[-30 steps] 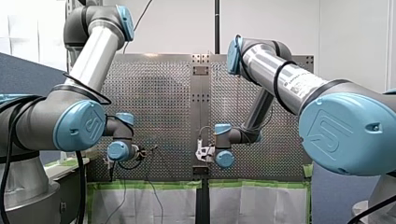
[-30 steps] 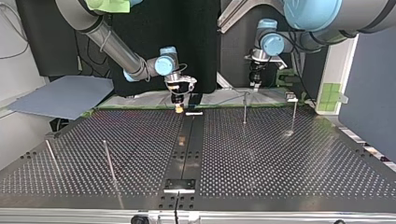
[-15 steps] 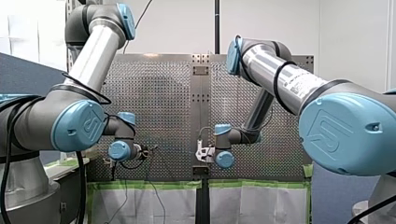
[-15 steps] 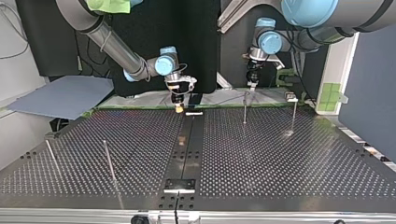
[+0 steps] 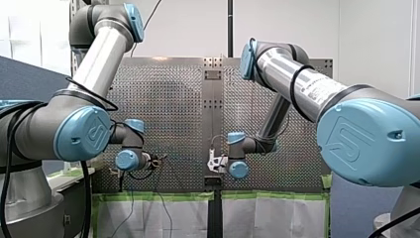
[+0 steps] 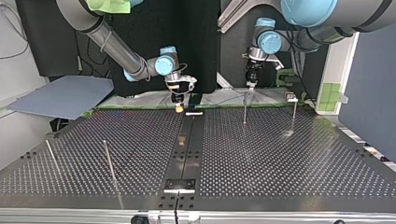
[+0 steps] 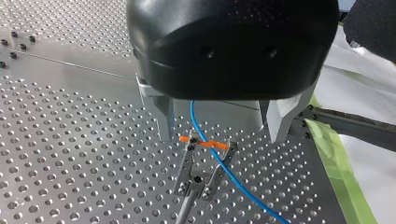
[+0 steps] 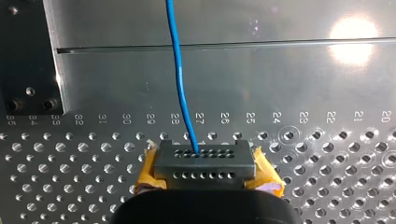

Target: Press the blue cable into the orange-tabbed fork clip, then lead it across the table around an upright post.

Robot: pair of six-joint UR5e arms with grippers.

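Your left gripper (image 7: 220, 138), fingers spread, hangs right above the orange-tabbed fork clip (image 7: 195, 179), blue cable (image 7: 194, 121) crossing its 2 prongs, right gripper (image 8: 204, 158) pinching it.

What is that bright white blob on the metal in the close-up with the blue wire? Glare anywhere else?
Right wrist view: it is glare, likely a lamp, on the bare metal table, off to the side of the blue cable. Top view: a pale sheen at the foot of an upright post. Front view: highlights streak the shiny tube of my right arm.
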